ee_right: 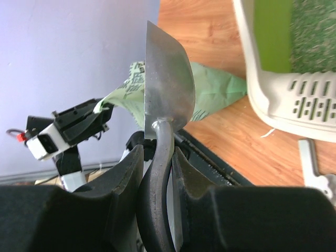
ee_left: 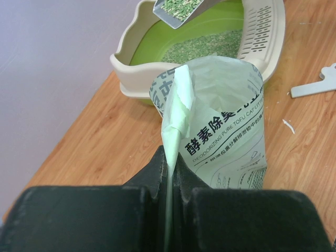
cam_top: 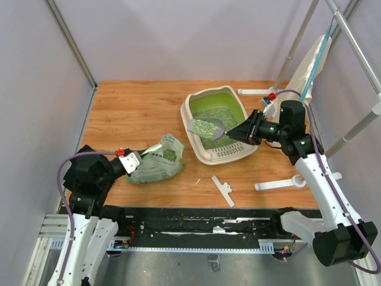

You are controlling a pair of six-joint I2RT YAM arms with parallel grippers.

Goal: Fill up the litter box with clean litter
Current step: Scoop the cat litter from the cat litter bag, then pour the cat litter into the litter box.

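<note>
Litter box [cam_top: 202, 155] sits on the wooden table [cam_top: 131, 107], right of centre in top view, w/ cream rim, bright green inside, slotted end facing the arms' side. Clean litter [cam_top: 219, 114] covers part of the box floor as a loose green-grey patch; bare green shows along the far side and L wall.

R gripper [cam_top: 237, 133] is clamped narrow on the handle of a silver scoop [cam_top: 208, 127]. In R wrist view the fingers [ee_right: 126, 173] pinch the dark handle from both sides. Scoop bowl hangs over the box interior, above the near half, w/ a load of granules in it, roughly level. In L wrist view the loaded scoop [ee_left: 178, 10] shows at top edge, over the box [ee_left: 131, 68] and the litter [ee_left: 207, 44] below.

L gripper [cam_top: 139, 157] is pinched nearly fully closed on a fold of the light green printed bag [cam_top: 156, 162]. L wrist view: jaws meet on a thin edge of bag film [ee_left: 226, 121], mouth of bag held up and facing the box. Bag lies on the table left of the box, just beside its near-L corner, not touching as far as top view shows. Some granules visible inside the bag mouth.

White plastic clip [cam_top: 223, 190] lies flat on the table near the front edge, between bag and R arm, apart from both.
</note>
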